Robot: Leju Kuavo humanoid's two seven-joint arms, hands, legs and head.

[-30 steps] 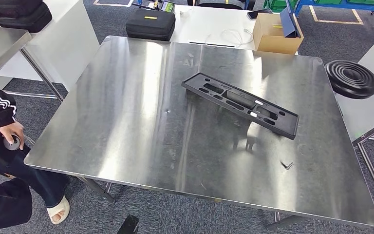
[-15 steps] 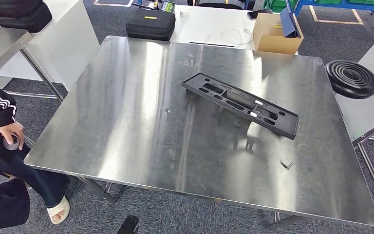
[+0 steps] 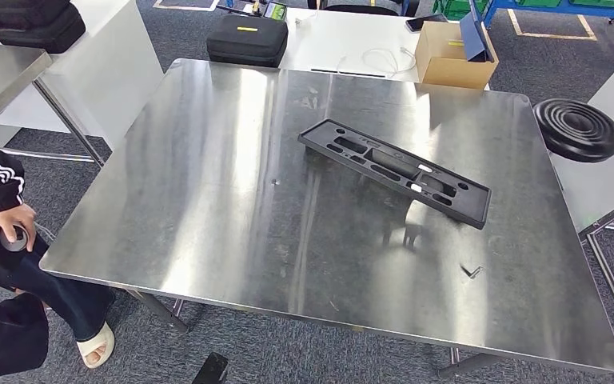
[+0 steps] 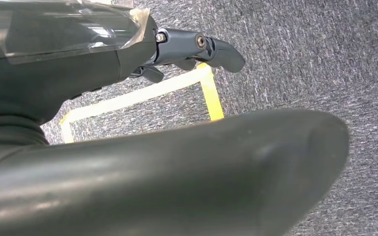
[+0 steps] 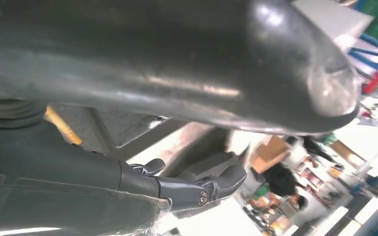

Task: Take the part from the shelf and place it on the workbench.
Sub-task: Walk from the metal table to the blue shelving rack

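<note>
The black part (image 3: 396, 170), a long flat moulded piece with several slots, lies slantwise on the steel workbench (image 3: 224, 200), right of its middle. No hand touches it. In the left wrist view my left hand (image 4: 78, 54) hangs over grey carpet with its dark fingers (image 4: 211, 49) stretched out, apart from the thick thumb, and nothing in it. In the right wrist view my right hand (image 5: 78, 182) is likewise empty, its fingers (image 5: 202, 189) extended away from the thumb.
A person (image 3: 0, 240) sits at the workbench's left front corner holding a grey roll. Behind the bench stand a black case (image 3: 248, 38) and a cardboard box (image 3: 452, 56). A black ribbed disc (image 3: 577, 128) lies off the right edge. A small bent metal scrap (image 3: 471, 271) rests near the front right.
The person's hand with the grey roll has dropped slightly. The part and the workbench have not moved.
</note>
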